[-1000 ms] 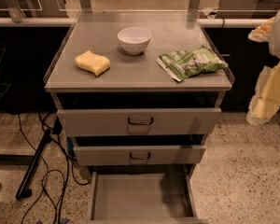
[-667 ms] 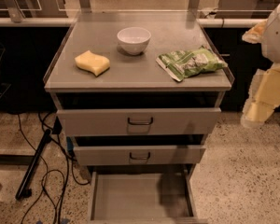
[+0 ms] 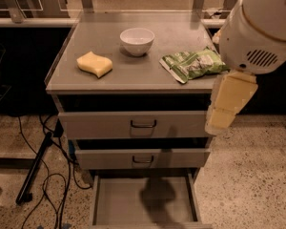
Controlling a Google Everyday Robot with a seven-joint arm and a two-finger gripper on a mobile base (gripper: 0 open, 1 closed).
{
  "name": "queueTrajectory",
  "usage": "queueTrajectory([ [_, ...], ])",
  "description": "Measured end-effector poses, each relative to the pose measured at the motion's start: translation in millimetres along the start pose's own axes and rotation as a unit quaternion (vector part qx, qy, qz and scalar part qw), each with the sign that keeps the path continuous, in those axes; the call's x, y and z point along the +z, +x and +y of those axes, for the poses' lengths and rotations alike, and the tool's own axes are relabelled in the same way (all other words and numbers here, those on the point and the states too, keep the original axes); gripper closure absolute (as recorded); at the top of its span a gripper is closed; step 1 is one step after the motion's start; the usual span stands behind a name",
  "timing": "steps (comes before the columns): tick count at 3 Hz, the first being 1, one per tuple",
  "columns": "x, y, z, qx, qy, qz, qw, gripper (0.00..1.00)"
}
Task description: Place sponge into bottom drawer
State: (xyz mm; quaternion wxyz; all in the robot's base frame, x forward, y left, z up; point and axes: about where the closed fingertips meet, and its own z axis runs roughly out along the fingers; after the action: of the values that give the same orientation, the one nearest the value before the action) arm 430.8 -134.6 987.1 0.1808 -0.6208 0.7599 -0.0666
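The pale yellow sponge (image 3: 94, 64) lies on the left of the grey cabinet top (image 3: 124, 75). The bottom drawer (image 3: 117, 202) is pulled out at the foot of the cabinet, a grey tray with only the arm's shadow on its floor. My gripper (image 3: 220, 122) hangs point down from the white arm (image 3: 260, 27) at the right, beside the cabinet's front right corner. It is level with the top drawer, far to the right of the sponge, and holds nothing that I can see.
A white bowl (image 3: 137, 40) stands at the back middle of the top. A green snack bag (image 3: 193, 64) lies on the right, next to the arm. The two upper drawers (image 3: 133, 124) stand slightly open. Black cables (image 3: 47, 175) run over the floor on the left.
The arm has moved left and closer, now covering the cabinet's right edge. Its shadow has moved left on the bottom drawer's floor. The sponge has not moved.
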Motion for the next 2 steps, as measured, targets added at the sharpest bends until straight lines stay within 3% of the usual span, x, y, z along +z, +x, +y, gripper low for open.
queueTrajectory([
  [1,-3.5,-4.0,1.7,0.000,0.003,-0.008,1.0000,0.00],
  [2,18.4,-23.7,-10.6,0.015,0.008,-0.007,0.9998,0.00],
])
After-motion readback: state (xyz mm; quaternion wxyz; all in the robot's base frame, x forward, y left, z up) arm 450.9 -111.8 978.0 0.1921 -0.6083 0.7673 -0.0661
